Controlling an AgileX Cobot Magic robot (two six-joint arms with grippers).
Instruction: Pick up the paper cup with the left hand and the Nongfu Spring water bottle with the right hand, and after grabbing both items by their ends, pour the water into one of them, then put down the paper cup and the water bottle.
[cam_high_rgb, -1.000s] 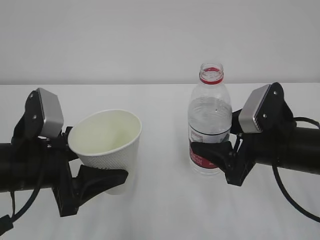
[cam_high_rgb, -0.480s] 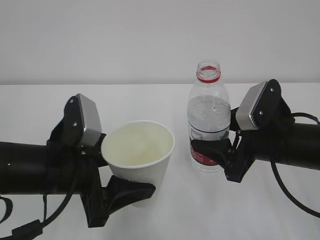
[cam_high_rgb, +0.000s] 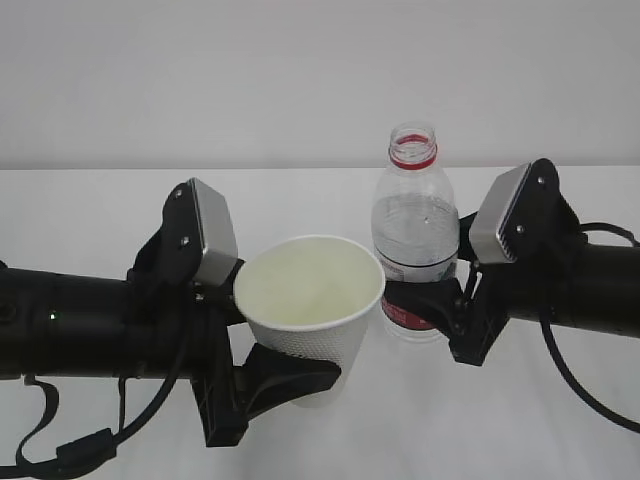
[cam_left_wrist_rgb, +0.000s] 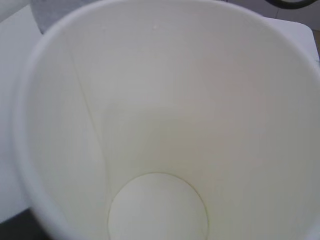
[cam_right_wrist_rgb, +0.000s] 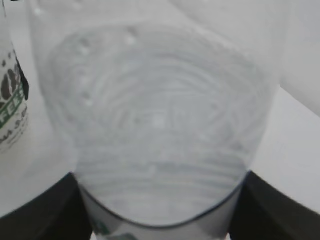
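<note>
— what's the left gripper (cam_high_rgb: 290, 375) got?

— the paper cup (cam_high_rgb: 312, 300). its black fingers clamp the dimpled wall low down, jaws spread fairly wide to take the cup's girth. the cup is tipped a little, its mouth leaning toward the left arm, and it looks lifted off the white table (cam_high_rgb: 90, 215), though i can't tell for sure from here.

— anything in it?

— from the left wrist camera you look straight down the cream inside to the round bottom (cam_left_wrist_rgb: 157, 207); i can't make out any liquid there.

— and the right side?

— the right gripper (cam_high_rgb: 440, 305) is closed around the nongfu spring water bottle (cam_high_rgb: 415, 235), jaws set about as wide, gripping at the red-and-white label near the lower half. the bottle stands upright, uncapped, red neck ring on top.

— is the bottle full?

— no, the water (cam_high_rgb: 417, 232) fills only part of it. up close in the right wrist view you see the ribbed clear body (cam_right_wrist_rgb: 155, 130) between the two dark fingers.

— how near are the two?

— the cup's rim is just beside the bottle, around the middle of the table, well back from its far edge; whether they touch i can't tell.
</note>
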